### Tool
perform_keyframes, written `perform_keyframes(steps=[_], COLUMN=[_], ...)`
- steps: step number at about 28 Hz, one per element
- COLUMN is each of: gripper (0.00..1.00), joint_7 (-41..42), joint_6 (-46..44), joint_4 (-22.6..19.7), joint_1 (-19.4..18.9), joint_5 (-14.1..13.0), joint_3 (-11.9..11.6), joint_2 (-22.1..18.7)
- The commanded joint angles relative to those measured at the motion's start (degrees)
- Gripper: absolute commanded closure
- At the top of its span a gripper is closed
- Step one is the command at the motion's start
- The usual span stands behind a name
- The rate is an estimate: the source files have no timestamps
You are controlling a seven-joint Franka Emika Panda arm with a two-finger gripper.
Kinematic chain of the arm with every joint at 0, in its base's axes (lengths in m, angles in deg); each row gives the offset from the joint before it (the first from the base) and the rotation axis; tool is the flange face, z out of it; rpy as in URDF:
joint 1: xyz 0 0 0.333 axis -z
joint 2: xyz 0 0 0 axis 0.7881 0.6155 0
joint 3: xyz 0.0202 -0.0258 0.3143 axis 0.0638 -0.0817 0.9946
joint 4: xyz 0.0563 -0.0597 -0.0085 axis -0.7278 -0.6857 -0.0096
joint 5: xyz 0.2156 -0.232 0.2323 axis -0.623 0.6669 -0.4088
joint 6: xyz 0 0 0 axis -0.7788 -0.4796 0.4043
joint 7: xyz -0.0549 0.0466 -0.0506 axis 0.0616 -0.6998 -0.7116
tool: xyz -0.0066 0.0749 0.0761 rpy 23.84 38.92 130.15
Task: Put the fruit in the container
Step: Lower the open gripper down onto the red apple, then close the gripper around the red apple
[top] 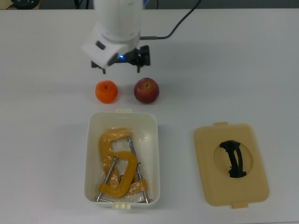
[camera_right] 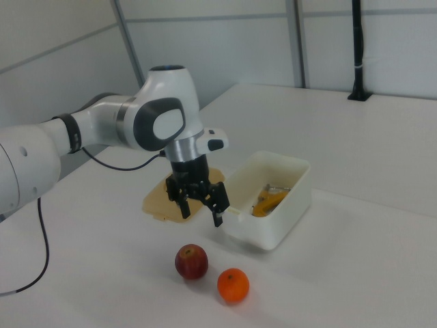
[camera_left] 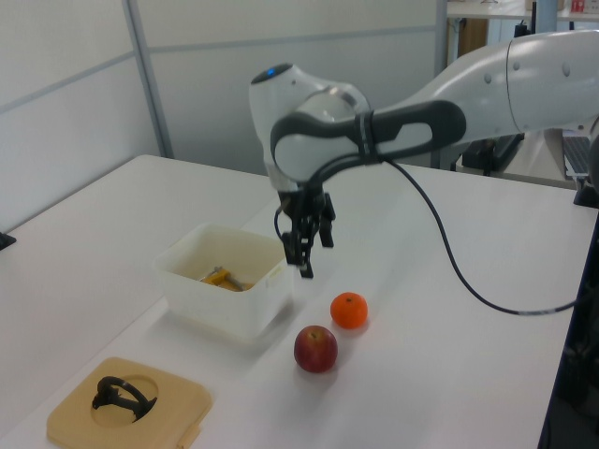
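White desk (top: 243, 60) in a pale-walled room with a grey upright post behind, seen in the left view. Franka arm (camera_left: 393, 126) reaches in over the desk; a black cable trails from its wrist. Gripper (top: 120, 68) hangs above the desk, clear of everything, fingers (camera_right: 219, 213) spread apart and holding nothing. In the top view it sits just above the two fruits, over the gap between them. Orange (top: 106, 91) and apple (top: 146, 90) rest on the desk side by side, near each other but not touching, orange on the top view's left, apple on the top view's right. Both lie just outside the short end of the container (top: 93, 154), not in it. Container is cream-white, rectangular, open, with small latch tabs at its short ends. Inside it lie two yellow C-clamps (top: 117, 165), overlapping, steel screws pointing toward the top view's bottom edge. Tan lid (top: 208, 172) with a black handle (top: 233, 158) lies flat on the desk, well apart from the container, on the top view's right. In the right view the apple (camera_right: 191, 262) and orange (camera_right: 233, 285) sit in front of the gripper, below it.
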Motion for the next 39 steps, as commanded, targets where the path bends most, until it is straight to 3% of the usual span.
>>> perform_keyframes(steps=[1, 6, 9, 12, 26, 29, 30, 32, 33, 35, 36, 39], gripper=[0.0, 0.0, 0.0, 0.0, 0.0, 0.0, 0.07, 0.36, 0.69, 0.91, 1.0, 1.0], joint_7=[0.98, 0.98, 0.98, 0.9, -1.47, -4.11, -4.2, -3.85, -3.85, -4.11, -4.29, -4.38], joint_6=[6.8, 11.46, 14.01, 14.19, 18.31, 20.08, 20.17, 20.17, 20.08, 19.82, 19.55, 18.85], joint_4=[-10.28, -13.62, -15.64, -15.74, -15.12, -15.12, -15.12, -15.12, -15.03, -14.95, -14.6, -14.16], joint_1=[-2.93, -4.16, -5.21, -6.0, -8.55, -8.73, -8.73, -8.73, -8.73, -8.73, -8.73, -8.73], joint_5=[0.51, 0.51, 1.82, 3.84, 6.83, 9.38, 10.08, 10.79, 10.71, 10.53, 10.44, 10.0], joint_3=[-0.34, -0.25, -0.17, -0.17, -0.08, 0.01, 0.01, 0.36, 0.54, 0.63, 0.71, 0.71], joint_2=[-4.96, -4.26, -3.03, -1.19, 4.35, 5.58, 5.58, 5.58, 5.5, 5.32, 5.15, 4.53])
